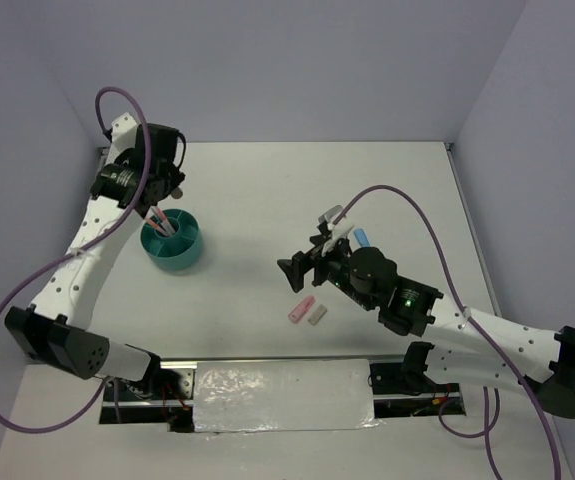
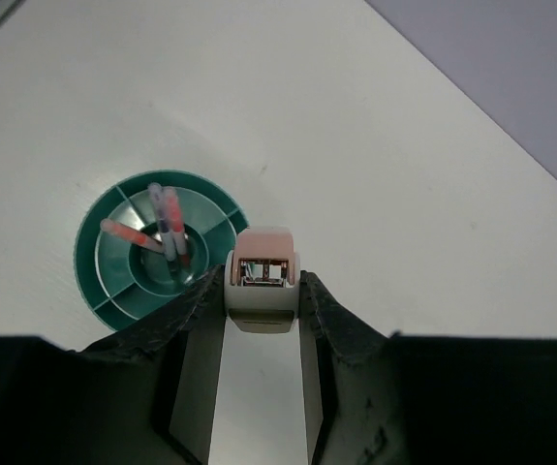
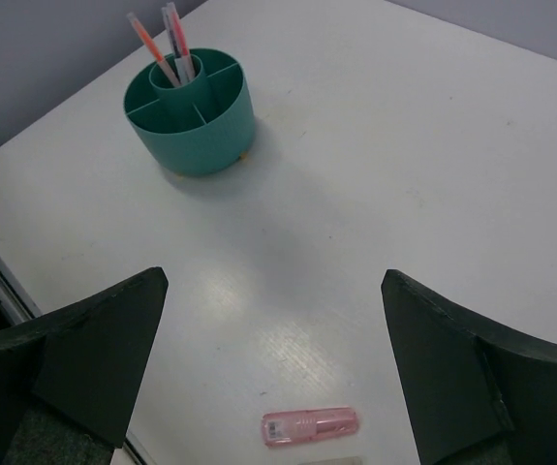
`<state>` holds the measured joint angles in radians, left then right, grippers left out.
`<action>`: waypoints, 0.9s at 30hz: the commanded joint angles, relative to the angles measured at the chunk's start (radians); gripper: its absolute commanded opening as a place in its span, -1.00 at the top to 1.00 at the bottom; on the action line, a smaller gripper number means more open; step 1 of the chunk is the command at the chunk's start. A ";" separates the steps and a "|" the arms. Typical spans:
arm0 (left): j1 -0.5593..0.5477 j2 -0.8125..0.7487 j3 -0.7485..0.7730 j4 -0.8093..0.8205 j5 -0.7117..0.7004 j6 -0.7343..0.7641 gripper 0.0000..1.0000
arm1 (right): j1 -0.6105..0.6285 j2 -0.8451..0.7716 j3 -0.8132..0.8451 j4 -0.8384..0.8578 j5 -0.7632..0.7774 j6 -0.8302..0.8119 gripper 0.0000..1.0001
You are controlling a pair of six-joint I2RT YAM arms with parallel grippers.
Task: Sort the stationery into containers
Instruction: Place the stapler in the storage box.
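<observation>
Now my left arm stretches far, with the left gripper [image 2: 263,291] clamped on a small pink piece [image 2: 264,260] high above the organiser [image 2: 113,291] rim, while the right gripper [image 3: 273,291] hangs wide open above a pink eraser [image 3: 310,425].

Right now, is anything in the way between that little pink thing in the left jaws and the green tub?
Nothing visible does. The pink-and-beige piece hangs well above the rim of the teal organiser, only air between them. The pens stand in its centre cup, away from the nearer outer compartments.
</observation>
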<state>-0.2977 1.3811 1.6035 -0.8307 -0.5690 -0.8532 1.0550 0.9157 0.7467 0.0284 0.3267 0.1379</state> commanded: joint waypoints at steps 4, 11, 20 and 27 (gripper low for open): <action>0.002 0.150 0.117 -0.123 -0.337 -0.334 1.00 | -0.001 -0.046 -0.043 -0.021 -0.043 0.071 -0.99; 0.023 0.274 0.122 -0.096 -0.422 -0.444 1.00 | -0.001 -0.051 -0.070 -0.021 -0.124 0.071 -0.99; 0.031 0.395 0.131 -0.122 -0.436 -0.579 1.00 | 0.000 -0.064 -0.107 -0.007 -0.155 0.055 -0.99; 0.038 0.420 0.075 -0.111 -0.408 -0.638 1.00 | 0.000 -0.058 -0.118 0.004 -0.161 0.031 -1.00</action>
<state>-0.2691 1.7988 1.6886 -0.9611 -0.9585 -1.4487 1.0550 0.8715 0.6331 -0.0044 0.1703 0.1898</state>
